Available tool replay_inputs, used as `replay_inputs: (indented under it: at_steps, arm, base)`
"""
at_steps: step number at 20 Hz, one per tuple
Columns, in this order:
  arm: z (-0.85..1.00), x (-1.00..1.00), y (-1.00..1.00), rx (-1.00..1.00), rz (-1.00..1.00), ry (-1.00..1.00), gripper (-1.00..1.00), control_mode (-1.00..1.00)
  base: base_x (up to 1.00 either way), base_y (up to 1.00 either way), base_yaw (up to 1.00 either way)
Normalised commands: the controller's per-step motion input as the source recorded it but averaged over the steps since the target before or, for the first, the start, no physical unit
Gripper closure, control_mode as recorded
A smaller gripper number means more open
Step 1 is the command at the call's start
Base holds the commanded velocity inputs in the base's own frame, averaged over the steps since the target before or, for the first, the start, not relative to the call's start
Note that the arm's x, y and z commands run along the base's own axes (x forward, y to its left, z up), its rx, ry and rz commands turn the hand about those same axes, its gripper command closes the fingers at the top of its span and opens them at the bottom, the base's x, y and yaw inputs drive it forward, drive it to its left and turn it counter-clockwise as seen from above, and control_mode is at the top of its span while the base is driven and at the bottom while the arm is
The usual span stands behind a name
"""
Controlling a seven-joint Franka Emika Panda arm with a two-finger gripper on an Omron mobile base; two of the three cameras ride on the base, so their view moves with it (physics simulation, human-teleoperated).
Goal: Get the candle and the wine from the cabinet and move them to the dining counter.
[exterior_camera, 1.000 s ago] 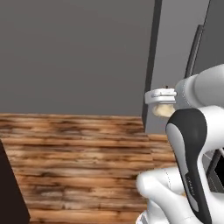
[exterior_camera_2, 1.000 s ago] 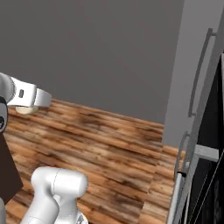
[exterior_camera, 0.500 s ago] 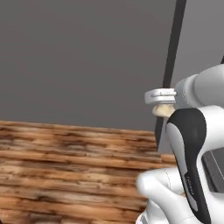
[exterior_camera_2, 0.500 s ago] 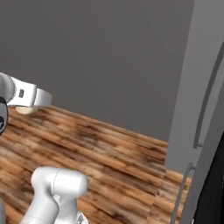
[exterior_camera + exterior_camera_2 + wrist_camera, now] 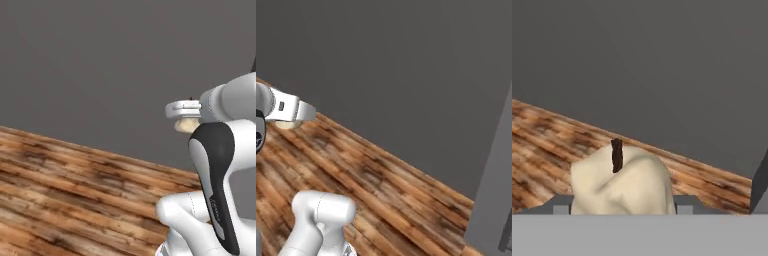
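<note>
Views swung with our base, dark panel gone from left base view; tool (image 5: 623,210) clamped the candle (image 5: 622,182) over the wood floor (image 5: 75,185).

candle (image 5: 622,182): base cut off at the bottom of the hand view; in the left base view only a cream sliver (image 5: 187,125) shows beside the arm; in the right base view a small patch (image 5: 287,124) under the gripper (image 5: 298,112).
finger tips: hidden behind the candle, only grey stubs (image 5: 562,205) show.
grey panel (image 5: 491,200): cut off by the right edge, too little to identify.
</note>
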Motion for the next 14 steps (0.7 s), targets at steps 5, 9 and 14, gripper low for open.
replay_inputs:
  at_steps: [5, 9, 14]
  arm:
    - [0.00, 0.00, 0.00, 0.00, 0.00, 0.00, 1.00, 1.00]
    - [0.00, 0.00, 0.00, 0.00, 0.00, 0.00, 1.00, 1.00]
    - [0.00, 0.00, 0.00, 0.00, 0.00, 0.00, 1.00, 1.00]
  base:
    - [0.99, -0.13, 0.70]
    - [0.68, -0.09, 0.81]
    - [0.58, -0.13, 0.83]
